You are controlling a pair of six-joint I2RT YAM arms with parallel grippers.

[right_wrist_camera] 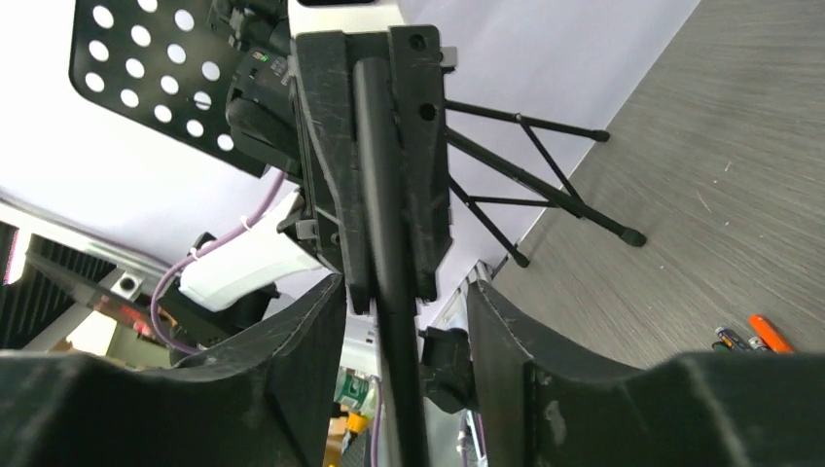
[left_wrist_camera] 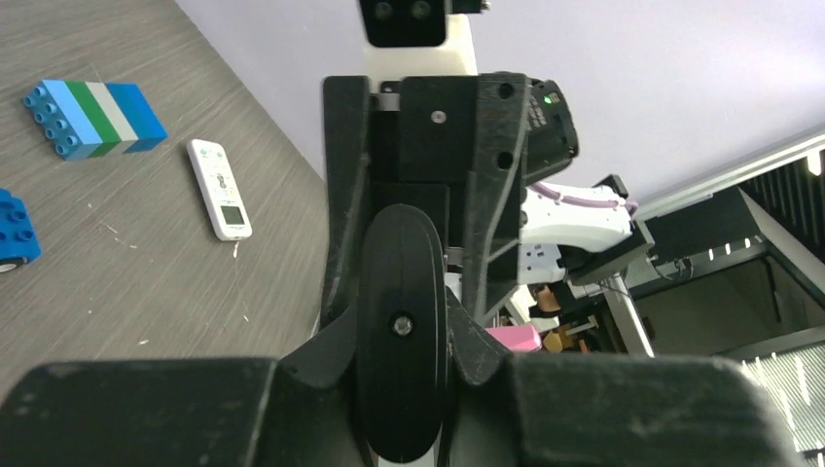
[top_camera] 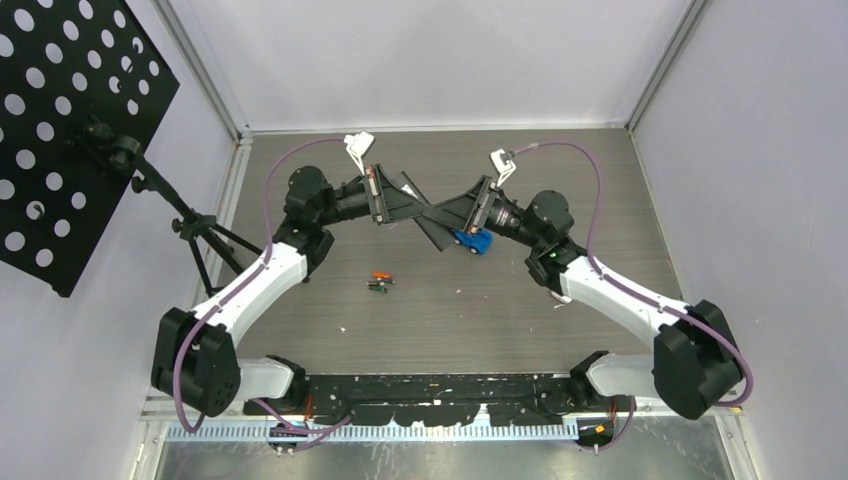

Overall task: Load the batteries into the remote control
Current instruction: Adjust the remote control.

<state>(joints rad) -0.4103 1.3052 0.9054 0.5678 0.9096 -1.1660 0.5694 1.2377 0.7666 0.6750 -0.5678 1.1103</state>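
Note:
A black remote control (left_wrist_camera: 402, 292) is held in the air between both arms, above the middle of the table. My left gripper (left_wrist_camera: 402, 341) is shut on it, one finger pressed on each side. From the other side, my right gripper (right_wrist_camera: 404, 292) stands open around the remote's thin edge (right_wrist_camera: 384, 195), with a gap at each finger. In the top view the two grippers cross, the left gripper (top_camera: 418, 211) and the right gripper (top_camera: 447, 222). The batteries (top_camera: 380, 283) lie loose on the table nearer the arm bases: one orange-red (right_wrist_camera: 769, 333) and dark ones (right_wrist_camera: 730, 339) beside it.
A blue toy car (top_camera: 470, 241) lies under the right wrist. A striped blue, green and white brick block (left_wrist_camera: 92, 117) and a small white remote (left_wrist_camera: 220, 188) lie on the table. A black tripod stand (top_camera: 200, 235) with a perforated panel (top_camera: 70, 120) occupies the left side.

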